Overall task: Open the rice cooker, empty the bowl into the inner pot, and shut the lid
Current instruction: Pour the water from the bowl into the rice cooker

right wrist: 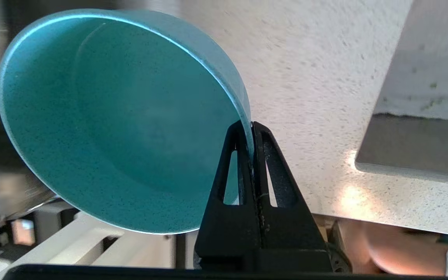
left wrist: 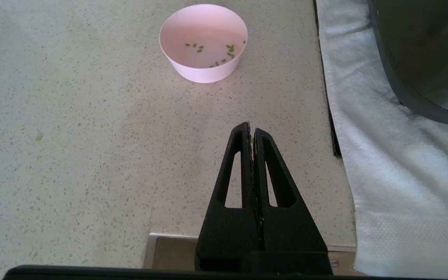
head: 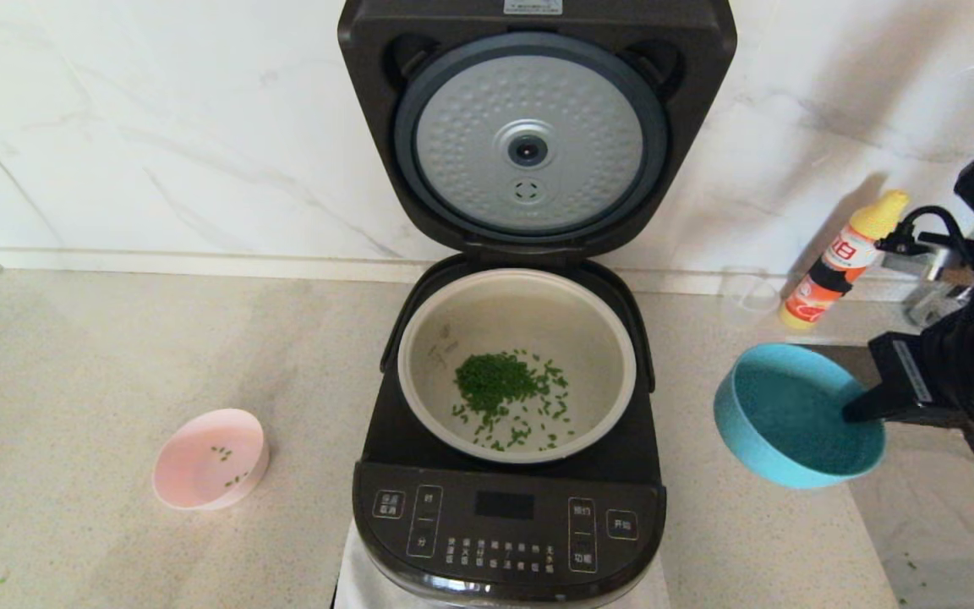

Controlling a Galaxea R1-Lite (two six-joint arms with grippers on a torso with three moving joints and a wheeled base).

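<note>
Head view: rice cooker [head: 529, 474] stands with its lid [head: 529, 135] raised; green bits lie in the inner pot [head: 517, 365]. To the right, the right gripper [head: 855, 412] holds the blue bowl [head: 796, 416], tilted and apparently holding clear water.

Left wrist view: left gripper [left wrist: 252, 134], fingers pressed together, hangs over the counter [left wrist: 72, 136] near the pink bowl [left wrist: 203, 41].

Right wrist view: fingers pinch the blue bowl's rim; empty it into the inner pot before closing the lid.
</note>
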